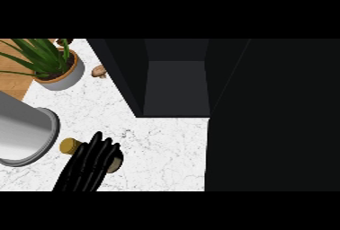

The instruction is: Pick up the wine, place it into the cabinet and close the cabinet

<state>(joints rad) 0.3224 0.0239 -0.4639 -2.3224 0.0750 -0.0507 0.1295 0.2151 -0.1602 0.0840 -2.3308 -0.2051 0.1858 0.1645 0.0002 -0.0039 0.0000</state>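
Note:
The wine bottle lies under my left hand [86, 165] at the lower left of the white marble counter. Only its gold cap [69, 146] shows to the left of the fingers, and a tan round end [117, 164] to their right. The hand comes in from the lower edge with its fingers laid over the bottle's dark body and its thumb curled by the tan end. The black cabinet [176, 90] stands open ahead, its dark grey inside facing me. Its open door [272, 117] fills the right side. My right hand does not show.
A large grey cylinder with a pale rim [23, 132] juts in from the left edge, close to the bottle. A potted green plant [56, 67] stands at the back left beside a wooden board [13, 83]. A small brown object [100, 71] lies by the cabinet's left wall.

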